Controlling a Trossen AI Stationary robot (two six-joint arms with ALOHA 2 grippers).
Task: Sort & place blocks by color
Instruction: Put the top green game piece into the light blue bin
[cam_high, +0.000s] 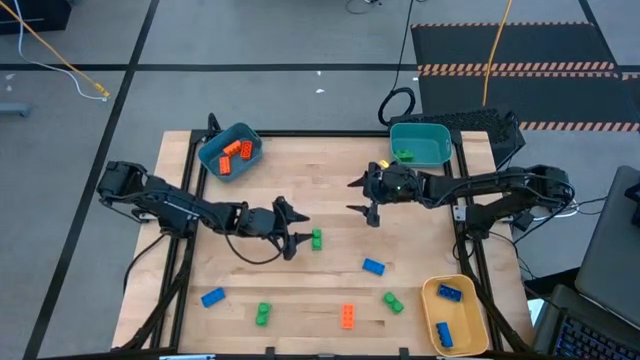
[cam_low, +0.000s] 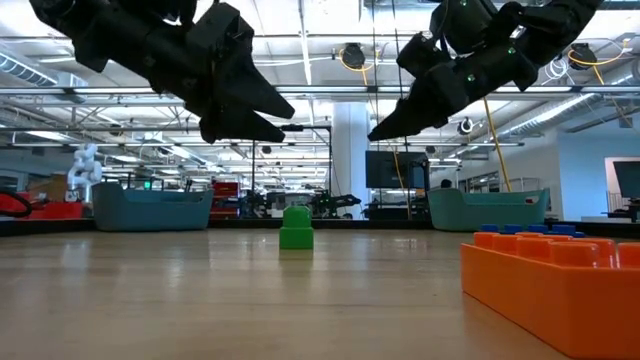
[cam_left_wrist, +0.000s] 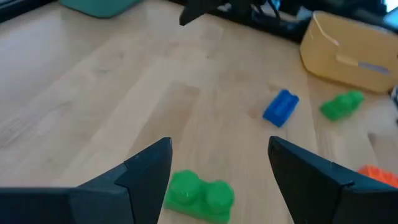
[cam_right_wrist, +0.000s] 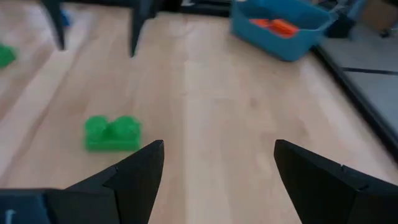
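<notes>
- Near table centre, left gripper (cam_high: 296, 230) hovers with fingers spread wide and empty, just beside the green block (cam_high: 316, 239); spread looks set to straddle it.
- Green block lies loose on the wood, between the fingers in the left wrist view.
- Right gripper (cam_high: 362, 196), fingers wide and empty, waits beside the teal bin (cam_high: 420, 143) holding a green block, likely the drop spot.
- Other blocks lie scattered along the near edge.
</notes>
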